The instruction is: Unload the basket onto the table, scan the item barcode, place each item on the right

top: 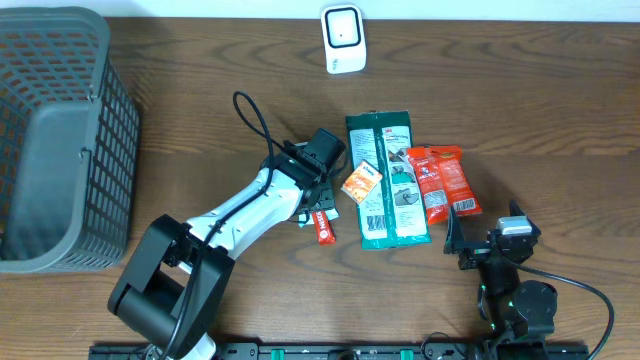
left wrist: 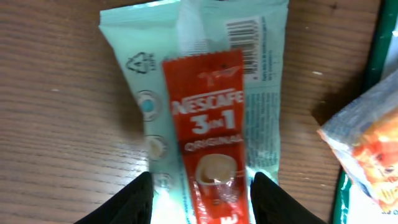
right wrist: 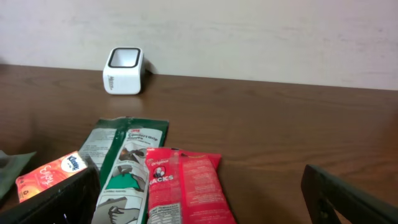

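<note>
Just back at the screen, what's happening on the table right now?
The left gripper is down over a red Nescafe sachet lying on a pale teal packet, with its fingers on either side of the sachet. Whether they grip it yet is unclear. The right gripper sits open near the red snack pack. The white scanner stands at the back, nothing presented to it yet.

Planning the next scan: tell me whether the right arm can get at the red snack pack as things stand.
Probably yes. The right gripper is open and the red snack pack lies flat just ahead of it, with nothing between them.
</note>
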`<move>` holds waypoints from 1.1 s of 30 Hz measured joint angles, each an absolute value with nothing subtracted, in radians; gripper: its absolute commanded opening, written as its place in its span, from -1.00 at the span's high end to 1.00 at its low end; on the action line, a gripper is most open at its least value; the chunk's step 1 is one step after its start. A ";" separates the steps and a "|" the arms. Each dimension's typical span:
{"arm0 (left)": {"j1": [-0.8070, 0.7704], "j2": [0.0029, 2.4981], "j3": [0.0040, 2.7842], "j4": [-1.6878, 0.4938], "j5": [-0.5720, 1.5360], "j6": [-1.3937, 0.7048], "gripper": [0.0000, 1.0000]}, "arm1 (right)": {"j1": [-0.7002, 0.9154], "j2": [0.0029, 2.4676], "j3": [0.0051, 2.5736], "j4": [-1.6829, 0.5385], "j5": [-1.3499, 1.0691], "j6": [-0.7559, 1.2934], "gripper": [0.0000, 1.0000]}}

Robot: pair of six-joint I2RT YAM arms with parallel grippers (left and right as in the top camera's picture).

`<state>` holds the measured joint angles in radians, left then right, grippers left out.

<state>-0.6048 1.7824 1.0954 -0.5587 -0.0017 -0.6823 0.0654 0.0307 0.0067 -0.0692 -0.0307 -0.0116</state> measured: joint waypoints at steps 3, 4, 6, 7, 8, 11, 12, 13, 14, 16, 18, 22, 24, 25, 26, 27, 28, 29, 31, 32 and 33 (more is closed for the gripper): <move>-0.604 1.782 1.094 -0.562 -0.007 -0.685 0.13 | 0.066 0.031 0.007 -0.069 -0.031 -0.012 -0.99; -0.604 1.782 1.094 -0.562 -0.007 -0.685 0.13 | 0.066 0.031 0.007 -0.069 -0.031 -0.012 -0.98; -0.604 1.782 1.094 -0.562 -0.007 -0.685 0.14 | 0.066 0.031 0.007 -0.069 -0.031 -0.012 -0.99; -0.604 1.782 1.094 -0.562 -0.007 -0.685 0.14 | 0.065 0.031 0.007 -0.069 -0.031 -0.012 -0.98; -0.604 1.782 1.094 -0.562 -0.007 -0.685 0.14 | 0.066 0.031 0.007 -0.069 -0.031 -0.012 -0.99; -0.604 1.782 1.094 -0.562 -0.010 -0.685 0.16 | 0.065 0.031 0.007 -0.069 -0.031 -0.012 -0.99; -0.604 1.782 1.094 -0.562 -0.011 -0.685 0.23 | 0.066 0.031 0.007 -0.069 -0.031 -0.012 -0.99; -0.604 1.782 1.094 -0.561 -0.012 -0.685 0.24 | 0.066 0.031 0.007 -0.069 -0.031 -0.012 -0.99; -0.604 1.782 1.093 -0.559 -0.014 -0.688 0.25 | 0.066 0.031 0.007 -0.069 -0.031 -0.012 -0.99; -0.604 1.782 1.080 -0.545 -0.022 -0.685 0.25 | 0.065 0.031 0.007 -0.069 -0.031 -0.012 -0.98; -0.604 1.782 1.062 -0.524 -0.027 -0.685 0.26 | 0.066 0.031 0.007 -0.069 -0.030 -0.012 -0.98; -0.604 1.782 1.055 -0.515 -0.027 -0.684 0.48 | 0.065 0.031 0.007 -0.069 -0.031 -0.012 -0.98; -0.604 1.782 1.055 -0.515 -0.030 -0.687 0.54 | 0.066 0.031 0.007 -0.069 -0.031 -0.012 -0.98; -0.604 1.782 1.055 -0.515 -0.030 -0.687 0.54 | 0.066 0.031 0.007 -0.069 -0.031 -0.012 -0.98; -0.604 1.782 1.055 -0.515 -0.032 -0.687 0.54 | 0.066 0.031 0.007 -0.069 -0.031 -0.012 -0.98; -0.604 1.782 1.055 -0.515 -0.033 -0.688 0.55 | 0.066 0.031 0.007 -0.069 -0.031 -0.012 -0.99; -0.604 1.782 1.055 -0.515 -0.033 -0.688 0.54 | 0.066 0.031 0.007 -0.069 -0.031 -0.012 -0.99; -0.604 1.782 1.055 -0.515 -0.033 -0.688 0.54 | 0.066 0.031 0.007 -0.069 -0.031 -0.012 -0.99; -0.604 1.780 1.054 -0.515 -0.033 -0.688 0.54 | 0.066 0.031 0.007 -0.069 -0.031 -0.012 -0.98; -0.604 1.776 1.053 -0.515 -0.033 -0.688 0.54 | 0.066 0.031 0.007 -0.069 -0.031 -0.012 -0.98; -0.604 1.775 1.053 -0.515 -0.033 -0.687 0.54 | 0.066 0.031 0.007 -0.069 -0.031 -0.012 -0.99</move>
<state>-0.6041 1.7748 1.0531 -0.5148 -0.0330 -0.6872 0.0658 0.0307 0.0067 -0.0692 -0.0307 -0.0116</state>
